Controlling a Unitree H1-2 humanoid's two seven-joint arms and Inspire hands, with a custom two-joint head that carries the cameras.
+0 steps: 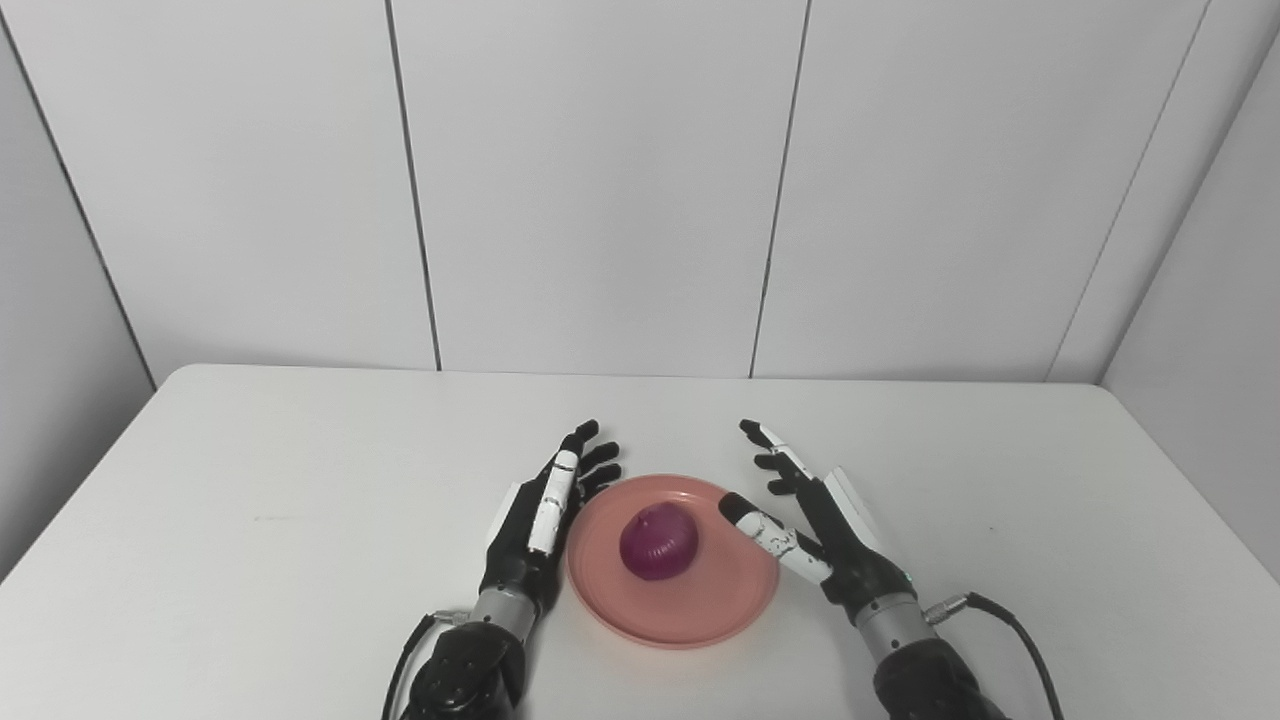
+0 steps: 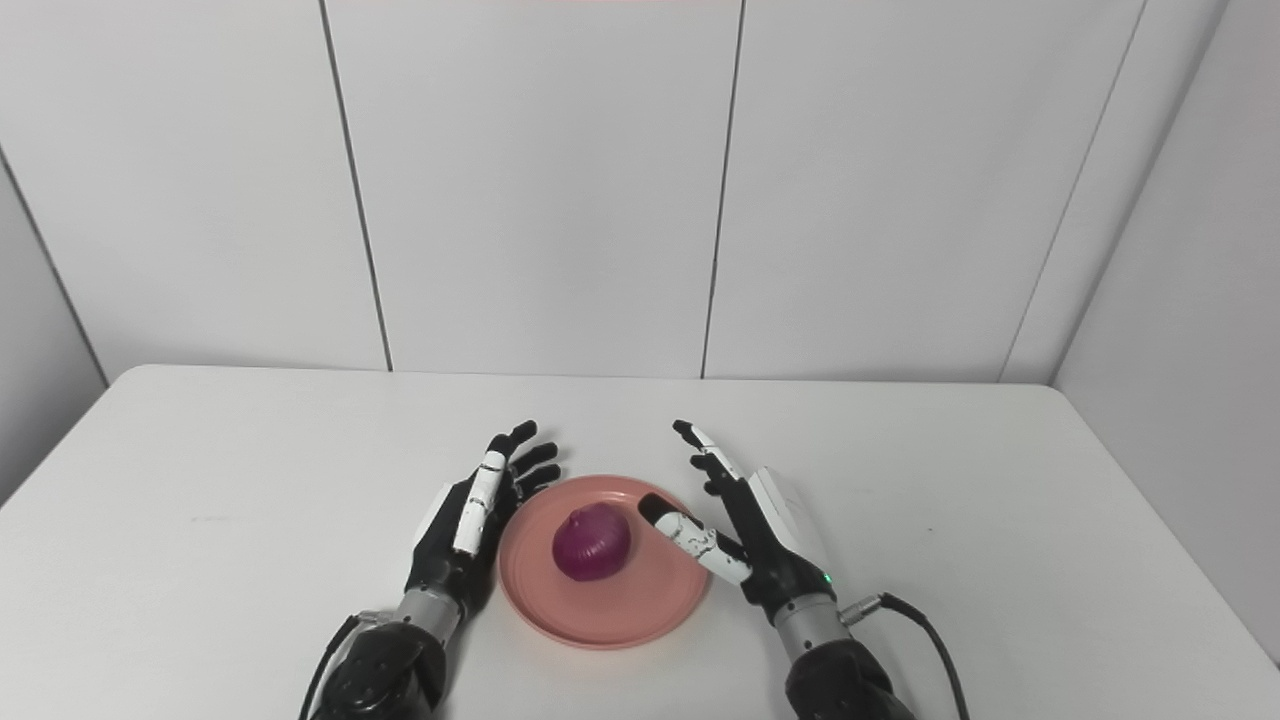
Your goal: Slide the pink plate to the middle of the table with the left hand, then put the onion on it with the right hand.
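Both hands, left [image 1: 540,520] and right [image 1: 815,530], spread empty beside pink plate [image 1: 700,615] with onion [image 1: 658,541]

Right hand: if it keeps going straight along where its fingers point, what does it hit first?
Likely nothing: the right hand, open, points away over bare table beside the pink plate; the onion lies off that line. Its height is unclear.

My left hand [image 2: 465,530] lies just left of the pink plate [image 2: 640,610], fingers straight and spread, holding nothing. The onion [image 2: 592,542] sits on the plate, a little far of its middle. My right hand [image 2: 745,535] is open at the plate's right rim, thumb reaching over it toward the onion without touching.
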